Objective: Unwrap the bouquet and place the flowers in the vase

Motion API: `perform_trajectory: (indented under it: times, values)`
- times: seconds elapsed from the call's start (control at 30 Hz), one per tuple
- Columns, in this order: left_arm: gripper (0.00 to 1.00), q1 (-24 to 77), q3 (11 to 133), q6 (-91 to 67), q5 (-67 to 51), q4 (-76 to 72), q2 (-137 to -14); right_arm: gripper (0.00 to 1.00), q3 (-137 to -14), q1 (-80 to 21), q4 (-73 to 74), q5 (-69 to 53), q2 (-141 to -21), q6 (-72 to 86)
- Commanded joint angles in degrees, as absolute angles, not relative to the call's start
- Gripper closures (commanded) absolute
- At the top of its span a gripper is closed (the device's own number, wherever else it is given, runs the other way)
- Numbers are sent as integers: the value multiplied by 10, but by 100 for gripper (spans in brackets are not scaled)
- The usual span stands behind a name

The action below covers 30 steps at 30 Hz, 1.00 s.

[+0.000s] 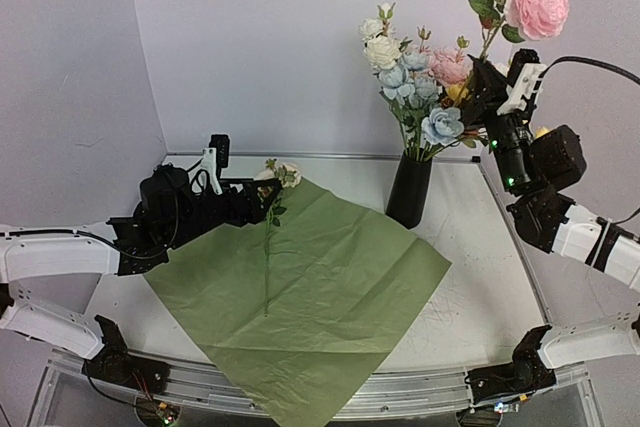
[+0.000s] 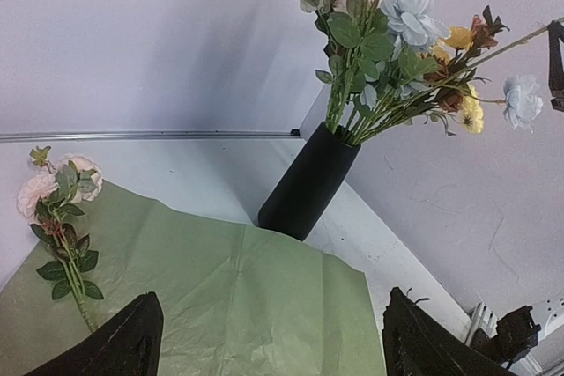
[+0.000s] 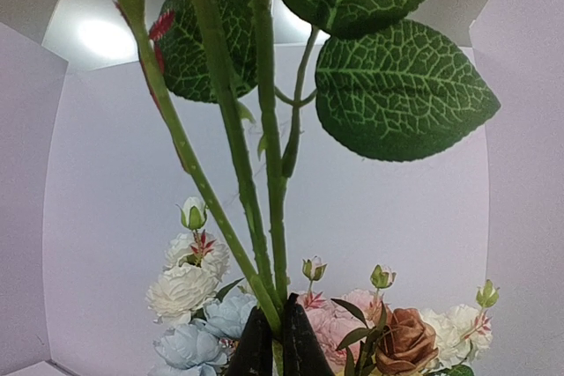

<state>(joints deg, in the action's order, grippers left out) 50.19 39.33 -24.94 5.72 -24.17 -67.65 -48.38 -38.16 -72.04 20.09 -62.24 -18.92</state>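
The right pincer (image 3: 276, 339) is clamped tight on smooth green stems (image 3: 269, 129) with broad, veined leaves. A frilly pink rose (image 1: 537, 5) tops them, high above the white surface (image 1: 480, 247). Just left and lower, the flowers (image 1: 420, 97) – pale blue, cream, pink, yellow – stand in the slim matte black vase (image 1: 409, 190). The left pincer (image 1: 262, 195) gapes wide over creased green paper (image 1: 340, 287), just beside 1 rose sprig (image 1: 268, 247) lying flat, well apart from the vase.

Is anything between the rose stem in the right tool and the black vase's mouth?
Yes. The blooms already standing in the vase spread above its mouth, directly between the right tool's rose stem and the opening. No other obstacle shows.
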Motion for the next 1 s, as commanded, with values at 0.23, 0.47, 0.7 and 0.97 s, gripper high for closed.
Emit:
perform_trajectory:
  times: [0.23,0.47,0.7,0.97]
  values:
    - [13,500,414,-243,56,-261,-675,100,-451,-359,-851,210,-625,-136]
    - [13,500,411,-243,58,-261,-672,100,-394,-338,-870,219,-639,-73]
    - [13,500,411,-243,58,-262,-672,100,-370,-325,-892,232,-678,-36]
    - [13,500,406,-243,61,-261,-665,100,-360,-318,-891,233,-720,-6]
